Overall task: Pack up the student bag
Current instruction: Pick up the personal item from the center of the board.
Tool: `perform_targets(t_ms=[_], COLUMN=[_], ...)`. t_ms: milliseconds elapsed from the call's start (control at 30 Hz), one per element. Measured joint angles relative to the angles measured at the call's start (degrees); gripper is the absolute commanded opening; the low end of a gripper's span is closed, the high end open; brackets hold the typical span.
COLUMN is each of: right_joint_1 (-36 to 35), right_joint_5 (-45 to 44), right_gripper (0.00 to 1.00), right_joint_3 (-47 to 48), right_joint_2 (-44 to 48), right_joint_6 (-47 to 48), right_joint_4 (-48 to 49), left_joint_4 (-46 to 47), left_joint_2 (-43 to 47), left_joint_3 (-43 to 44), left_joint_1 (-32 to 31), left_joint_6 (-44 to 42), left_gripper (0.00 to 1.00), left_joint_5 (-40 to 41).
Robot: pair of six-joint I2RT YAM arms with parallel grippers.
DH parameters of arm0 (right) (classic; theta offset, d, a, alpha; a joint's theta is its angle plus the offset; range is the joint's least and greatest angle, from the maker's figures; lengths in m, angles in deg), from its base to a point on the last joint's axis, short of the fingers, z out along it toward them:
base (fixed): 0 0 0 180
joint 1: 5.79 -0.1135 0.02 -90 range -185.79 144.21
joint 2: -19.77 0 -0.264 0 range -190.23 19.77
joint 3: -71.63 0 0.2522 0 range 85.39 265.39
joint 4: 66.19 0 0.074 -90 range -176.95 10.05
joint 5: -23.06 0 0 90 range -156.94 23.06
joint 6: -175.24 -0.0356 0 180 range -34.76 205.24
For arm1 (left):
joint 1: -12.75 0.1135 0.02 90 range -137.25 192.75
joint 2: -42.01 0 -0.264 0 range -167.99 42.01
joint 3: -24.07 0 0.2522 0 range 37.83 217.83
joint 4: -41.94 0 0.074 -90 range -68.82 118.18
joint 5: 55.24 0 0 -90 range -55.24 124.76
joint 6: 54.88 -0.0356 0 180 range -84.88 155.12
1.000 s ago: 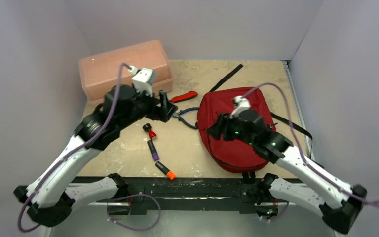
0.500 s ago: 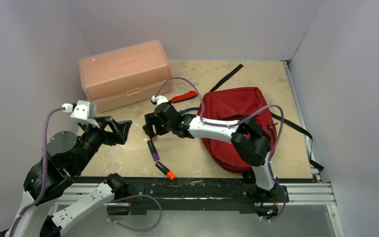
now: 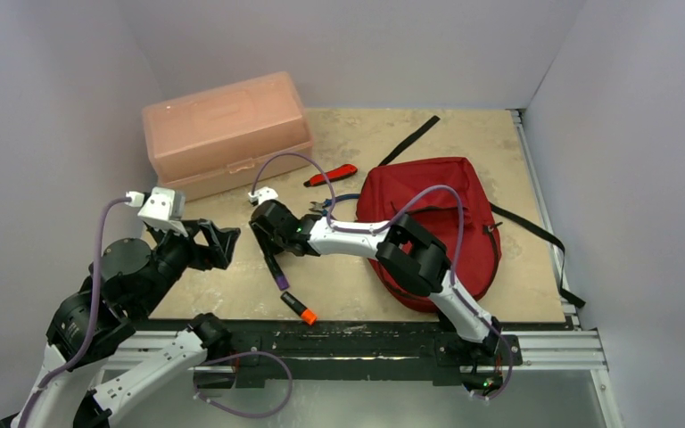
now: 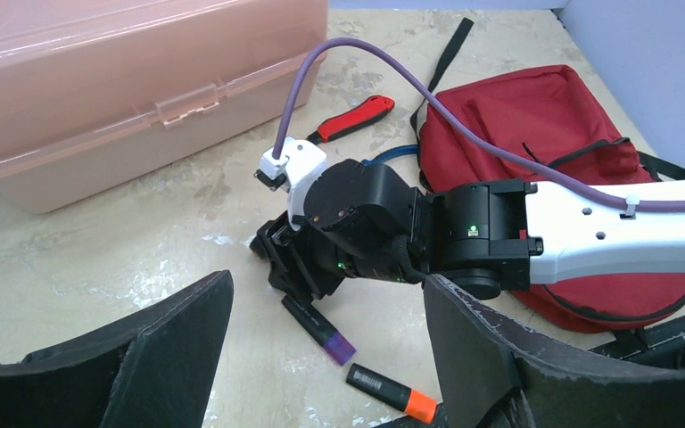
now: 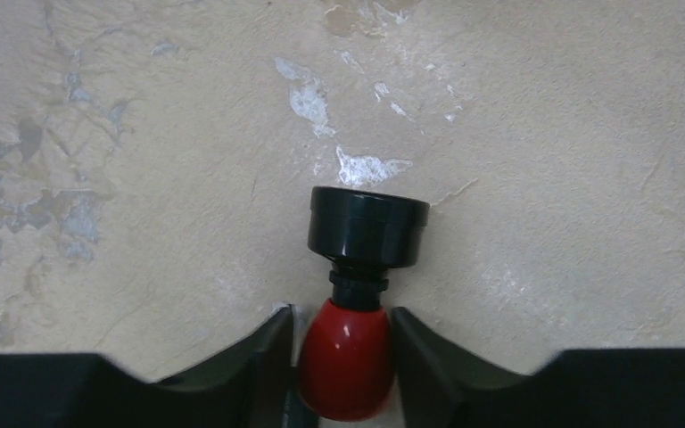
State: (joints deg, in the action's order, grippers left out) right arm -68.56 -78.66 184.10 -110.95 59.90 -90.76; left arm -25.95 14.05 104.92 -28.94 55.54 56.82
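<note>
Reaching across the table now: the R arm hung over the dark red soft fabric backpack a sec ago. Half a sec ago it was already out at table centre, and now the right gripper is down on the small red bottle with black round cap. Wrist view shows both fingers tight vs the red body, cap poking out ahead. Bottle is lying on the beige tabletop, so it looks like a pinch just made, not lifted yet.

L arm has pulled back from beside the pale pink plastic lidded box to the near-left corner. The left gripper stands wide apart w/ nothing in it, aimed at the action.

Backpack hasn't moved: flat on the right half of the table, well apart from the bottle. Can't tell if its zip is open. Purple-tipped black marker lies just beside the right gripper, orange-tipped black marker nearer the table edge, both where they were.

Meaning, imo: first loose item is being picked, then it needs carrying over to the bag, w/ an opening to drop it into.
</note>
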Motion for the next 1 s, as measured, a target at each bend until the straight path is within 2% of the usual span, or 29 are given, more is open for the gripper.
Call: perform_targets(t_ms=[167,233,400,467,533,600,700,800,933,1000], right_joint_1=[-0.57,-0.5,1.44,3.74,6.97,10.58,15.93,18.23,22.67,24.3], right_joint_5=[-1.66,-2.08,-2.21,-1.77,-0.94,-0.61,-2.47,-2.75,-2.91,-3.34], right_gripper=[0.07,0.0,0.0,0.0,0.0,0.0,0.0,0.0,0.0,0.0], right_joint_3=[0.68,-0.59,-11.21,-18.49,-24.28,-30.91,-42.16,-48.41,-54.01,-55.41], right_joint_2=[-0.07,1.4,14.8,25.81,36.35,47.41,66.36,79.19,89.42,91.95], right_joint_6=[-0.04,-0.15,-1.29,-2.47,-3.82,-5.14,-7.34,-9.97,-14.23,-16.83], right_joint_4=[-1.86,-2.05,-2.29,-2.14,-1.66,-1.16,-4.96,-12.07,-21.53,-26.03], left_joint_4=[0.02,0.13,2.51,4.85,7.52,10.47,16.17,19.63,20.9,21.42], left_joint_2=[0.0,-0.13,-2.82,-5.55,-9.27,-14.23,-25.97,-39.78,-55.21,-59.93], left_joint_3=[-0.26,-0.46,-1.6,-2.4,-2.99,-3.08,-2.03,2.14,9.46,12.61], left_joint_1=[0.0,0.0,0.0,0.0,0.0,0.0,-0.28,-3.21,-9.62,-11.67], left_joint_6=[0.0,0.0,0.22,0.92,1.55,2.08,2.4,1.18,-0.83,-0.72], left_gripper=[0.78,0.78,0.79,0.78,0.71,0.7,0.7,0.71,0.71,0.71], left_joint_5=[-0.15,-0.33,-1.95,-3.56,-6.03,-9.42,-17.42,-21.51,-22.56,-23.61])
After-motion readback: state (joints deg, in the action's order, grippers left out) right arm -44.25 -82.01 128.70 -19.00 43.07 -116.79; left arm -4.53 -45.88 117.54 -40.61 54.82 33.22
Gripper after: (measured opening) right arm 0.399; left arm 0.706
